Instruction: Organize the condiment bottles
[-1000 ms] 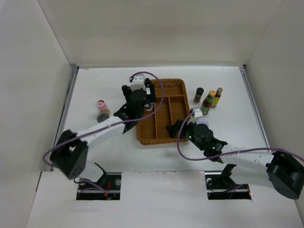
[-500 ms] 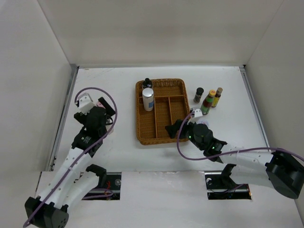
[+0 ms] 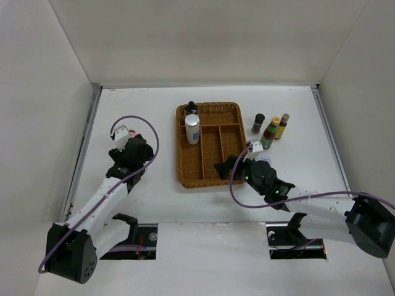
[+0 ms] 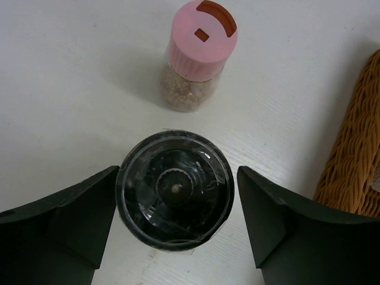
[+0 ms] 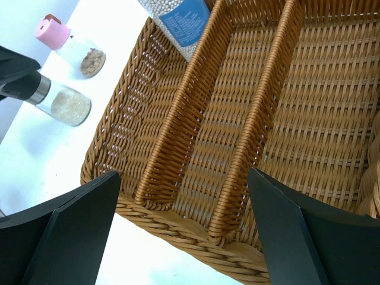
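One small glass bottle with a round black see-through lid point(image 4: 173, 189) is the one in hand. It stands upright on the white table point(image 4: 53, 89), left of the brown wicker divided tray point(image 3: 229, 145), and your left gripper point(image 4: 177, 172) is lowered around it. The jaws are spread, one on each side of the lid. The jaw on the left of the wrist view looks to be at or almost at the lid's edge, while the other stands clear with a strip of table showing, so nothing is gripped yet. Just beyond stands a pink-capped glass jar of tan grains point(image 4: 199, 53), near enough that you should mind it.

I judge the step to be the pick of the black-lidded bottle, with the squeeze not yet made. Centre the jaws, close squarely, lift straight up so the pink jar is not clipped, then carry it right to the tray.

At the tray's left side stand a white bottle with a silver cap point(image 3: 192, 128) and a small black-capped bottle point(image 3: 191, 108). Three more wait right of the tray: a dark-capped bottle point(image 3: 258, 123), a yellow-capped bottle with a green and red label point(image 3: 270, 132) and a tan-capped yellow bottle point(image 3: 282, 126). Your right gripper point(image 5: 183, 173) hangs wide open and empty over the tray's near edge
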Robot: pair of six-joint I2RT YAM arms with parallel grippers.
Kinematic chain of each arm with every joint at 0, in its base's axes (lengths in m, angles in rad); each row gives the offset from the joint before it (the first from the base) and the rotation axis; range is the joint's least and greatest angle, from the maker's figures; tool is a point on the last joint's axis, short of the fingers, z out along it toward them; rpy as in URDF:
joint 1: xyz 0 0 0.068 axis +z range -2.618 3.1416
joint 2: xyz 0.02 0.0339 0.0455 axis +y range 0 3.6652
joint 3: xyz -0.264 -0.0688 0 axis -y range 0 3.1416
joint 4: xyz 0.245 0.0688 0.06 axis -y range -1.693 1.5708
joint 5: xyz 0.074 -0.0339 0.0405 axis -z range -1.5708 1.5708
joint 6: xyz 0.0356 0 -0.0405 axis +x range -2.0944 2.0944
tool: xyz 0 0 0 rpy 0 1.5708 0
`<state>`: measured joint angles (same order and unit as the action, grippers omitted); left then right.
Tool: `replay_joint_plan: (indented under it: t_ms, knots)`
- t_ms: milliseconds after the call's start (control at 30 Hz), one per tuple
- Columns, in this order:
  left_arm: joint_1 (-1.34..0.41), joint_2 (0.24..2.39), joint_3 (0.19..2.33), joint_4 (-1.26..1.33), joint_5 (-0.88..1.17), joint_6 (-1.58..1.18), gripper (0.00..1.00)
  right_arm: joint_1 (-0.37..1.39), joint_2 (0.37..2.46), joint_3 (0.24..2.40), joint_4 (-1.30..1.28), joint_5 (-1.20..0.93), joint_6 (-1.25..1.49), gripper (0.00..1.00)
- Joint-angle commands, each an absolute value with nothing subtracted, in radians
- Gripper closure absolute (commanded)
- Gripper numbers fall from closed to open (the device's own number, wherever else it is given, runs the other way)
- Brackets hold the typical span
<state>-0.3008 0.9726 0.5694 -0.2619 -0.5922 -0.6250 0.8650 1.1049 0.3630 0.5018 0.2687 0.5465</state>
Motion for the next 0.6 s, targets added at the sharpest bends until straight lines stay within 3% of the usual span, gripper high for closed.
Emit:
replay_joint_plan:
  t_ms: [0,67,167,333,567]
  knots:
    - [-0.295,0.973,0.561,-0.173,-0.587,-0.624,0.30,0.871,1.101,0.377,0.558,0.256,0.549,0.05]
    - [-0.311,0.956,0.566,-0.182,-0.603,-0.620,0.44,0.871,1.095,0.379,0.554,0.258,0.546,0.05]
    - [-0.370,0.905,0.621,-0.221,-0.638,-0.603,0.55,0.871,1.101,0.374,0.561,0.256,0.551,0.05]
    - [-0.560,0.880,0.785,-0.253,-0.696,-0.555,0.59,0.874,1.118,0.382,0.564,0.258,0.546,0.05]
    - [-0.740,1.070,0.900,-0.115,-0.635,-0.552,0.60,0.869,1.097,0.371,0.563,0.261,0.546,0.05]
